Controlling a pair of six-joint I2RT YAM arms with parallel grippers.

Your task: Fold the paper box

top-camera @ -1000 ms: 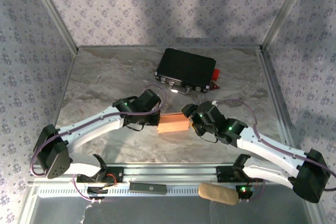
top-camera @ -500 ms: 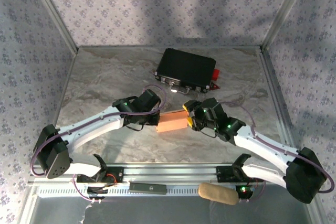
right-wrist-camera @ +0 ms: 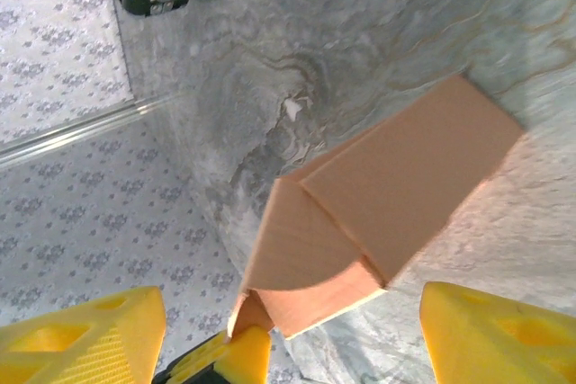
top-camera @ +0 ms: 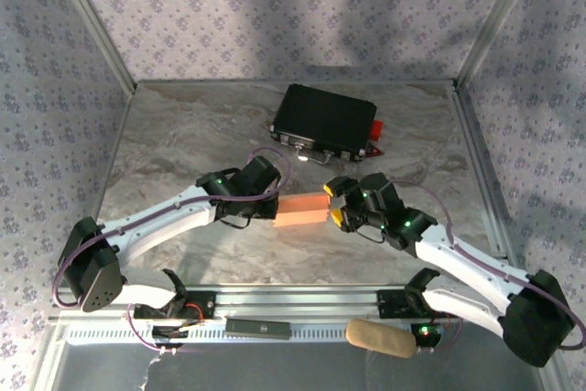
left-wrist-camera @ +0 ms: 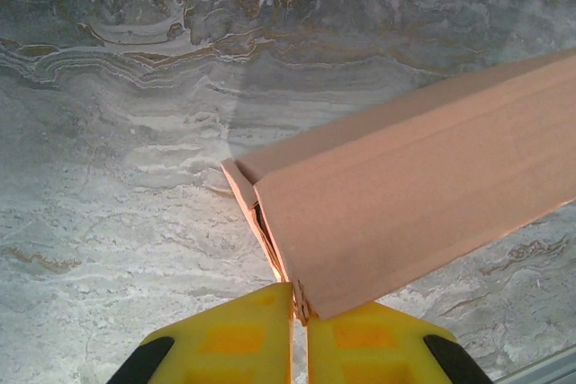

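Pinching the box (left-wrist-camera: 405, 204) by its left end, the left hand (left-wrist-camera: 299, 317) clamps tight; the right hand (right-wrist-camera: 288, 330), wide open (astride the loose end flap (right-wrist-camera: 297, 258)), should push it squarely in.

Pale floral-patterned walls (top-camera: 275, 6), softly shadowed, enclose a grey marble-veined tabletop (top-camera: 183, 135), with slanting aluminium posts (top-camera: 92, 20) at the corners.

Left gripper (left-wrist-camera: 300, 301) clamped, right gripper (right-wrist-camera: 288, 312) apparently spread wide
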